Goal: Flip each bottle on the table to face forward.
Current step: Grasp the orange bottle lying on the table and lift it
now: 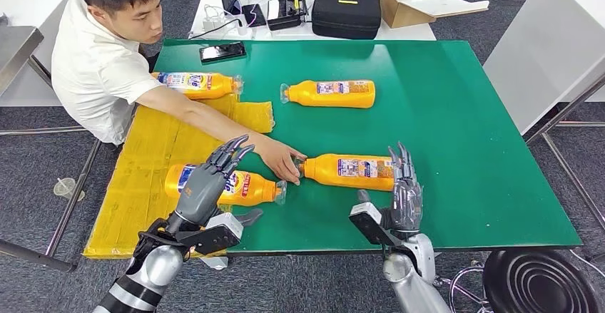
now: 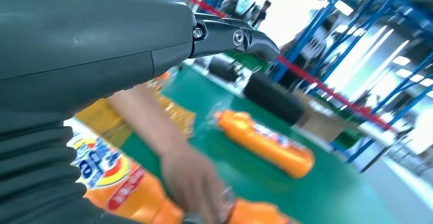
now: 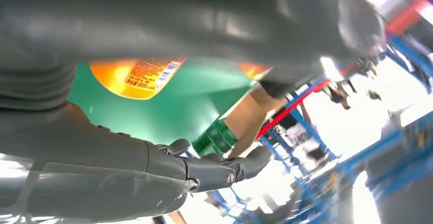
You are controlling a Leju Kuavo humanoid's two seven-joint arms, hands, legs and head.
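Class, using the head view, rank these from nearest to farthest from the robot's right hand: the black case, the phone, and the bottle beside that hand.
1. Bottle, just left of the right hand.
2. Phone, far left corner of table.
3. Black case, beyond the table; close to phone's distance.

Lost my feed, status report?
Both hands open, left hand over near-left bottle, right hand beside near-right bottle. Person's hand at its cap.

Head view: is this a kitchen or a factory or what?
Probably a robot test lab in a big hall: a green table with staged bottles, blue racking, and a gear case.
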